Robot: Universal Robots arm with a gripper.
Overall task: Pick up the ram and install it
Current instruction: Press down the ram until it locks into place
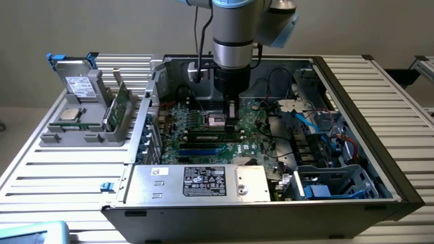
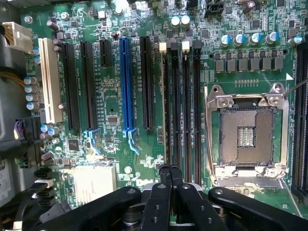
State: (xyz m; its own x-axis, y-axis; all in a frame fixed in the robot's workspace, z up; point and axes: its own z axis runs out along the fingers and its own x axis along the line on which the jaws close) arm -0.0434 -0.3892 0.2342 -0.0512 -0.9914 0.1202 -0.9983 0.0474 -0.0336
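The ram [image 1: 120,105], a slim green board, stands on edge in a memory slot on the motherboard, close to my gripper. My gripper [image 1: 232,122] hangs inside the open computer case over the motherboard. Its black fingers [image 2: 169,169] are pressed together, with nothing visible between them. They sit above one end of the black memory slots [image 2: 182,106]. In the exterior view a long dark strip with a pale patch [image 1: 213,136] lies along those slots. That strip is the ram.
The open processor socket [image 2: 248,132] lies beside the memory slots, a blue card slot [image 2: 125,82] on their other side. The grey holder at the exterior view's left carries a silver chip [image 1: 70,113] and a grey drive box [image 1: 81,86]. The power supply [image 1: 203,182] and cables [image 1: 305,122] crowd the case.
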